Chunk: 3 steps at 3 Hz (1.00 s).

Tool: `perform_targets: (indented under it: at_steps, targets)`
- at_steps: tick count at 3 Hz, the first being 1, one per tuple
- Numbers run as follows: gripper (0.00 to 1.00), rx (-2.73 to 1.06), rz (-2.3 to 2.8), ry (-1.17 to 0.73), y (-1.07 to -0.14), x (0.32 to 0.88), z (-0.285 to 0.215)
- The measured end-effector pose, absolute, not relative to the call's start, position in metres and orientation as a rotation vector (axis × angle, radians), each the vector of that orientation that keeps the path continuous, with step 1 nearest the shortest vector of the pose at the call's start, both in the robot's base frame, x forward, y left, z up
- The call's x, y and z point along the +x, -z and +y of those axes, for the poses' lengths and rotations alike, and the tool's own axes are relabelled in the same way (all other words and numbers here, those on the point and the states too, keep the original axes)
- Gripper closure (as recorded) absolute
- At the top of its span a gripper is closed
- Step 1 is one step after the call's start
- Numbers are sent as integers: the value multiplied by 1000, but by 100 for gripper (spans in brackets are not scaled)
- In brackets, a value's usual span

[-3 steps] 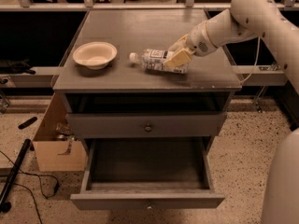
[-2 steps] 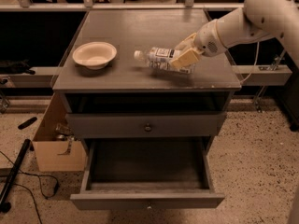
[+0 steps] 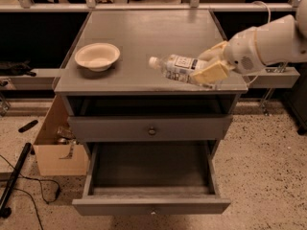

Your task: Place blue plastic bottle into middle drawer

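Note:
The blue plastic bottle is clear with a white cap and a pale label. It lies sideways in my gripper, cap pointing left, over the front right part of the grey cabinet top. The gripper's cream fingers are shut on the bottle's base end, and the white arm comes in from the right. The middle drawer stands pulled open at the bottom front of the cabinet. Its dark interior holds nothing I can see. It lies below and left of the gripper.
A cream round bowl sits on the left of the cabinet top. A slimmer shut drawer front with a round knob is above the open drawer. A cardboard box and a black pole are on the floor at the left.
The gripper has carried the bottle from the middle right of the cabinet top toward its front right edge, still shut on it.

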<state>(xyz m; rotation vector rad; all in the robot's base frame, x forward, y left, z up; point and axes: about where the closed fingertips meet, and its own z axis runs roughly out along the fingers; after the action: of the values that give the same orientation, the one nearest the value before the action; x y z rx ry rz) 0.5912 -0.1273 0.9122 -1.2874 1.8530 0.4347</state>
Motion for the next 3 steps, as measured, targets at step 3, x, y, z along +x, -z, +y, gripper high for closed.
perform_targets:
  at_steps: [3]
  targets:
    - [100,-1195,1944,-467,-877,518,-140]
